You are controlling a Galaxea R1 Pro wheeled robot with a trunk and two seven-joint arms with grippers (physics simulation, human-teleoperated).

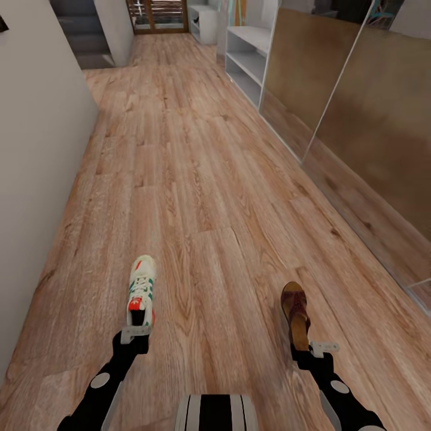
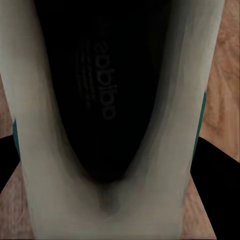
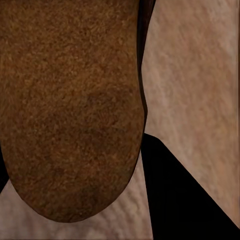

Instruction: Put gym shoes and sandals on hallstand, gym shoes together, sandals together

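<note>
Shoes carried down the corridor

Left pincer [image 1: 135, 336] pinches a white gym shoe [image 1: 141, 291]; right pincer [image 1: 311, 349] pinches a brown suede-textured sandal [image 1: 296, 313] over wood-grain corridor floor [image 1: 197, 179].

A home corridor: long wood-plank floor [image 1: 197, 179] between a plain wall [image 1: 36, 149] and glossy brown panels [image 1: 371, 131], with a white open-shelf rack [image 1: 248, 60], stairs [image 1: 84, 36] and a glazed door [image 1: 157, 15] at the far end.
</note>
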